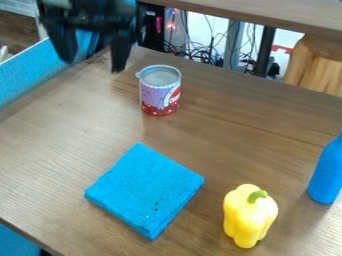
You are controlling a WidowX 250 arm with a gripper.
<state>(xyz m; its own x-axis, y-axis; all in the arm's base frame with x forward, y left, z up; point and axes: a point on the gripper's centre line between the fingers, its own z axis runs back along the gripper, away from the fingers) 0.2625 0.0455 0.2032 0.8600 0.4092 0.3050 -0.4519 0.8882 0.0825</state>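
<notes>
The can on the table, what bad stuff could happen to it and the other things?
The gripper hangs nearest the can, so a clumsy move down could knock it over. The yellow pepper stands upright on its bumpy bottom and might topple if bumped. The blue bottle stands tall, so it could tip too.

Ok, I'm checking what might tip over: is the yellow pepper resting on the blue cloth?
No, the yellow pepper stands on the wooden table, beside the blue cloth.
</notes>
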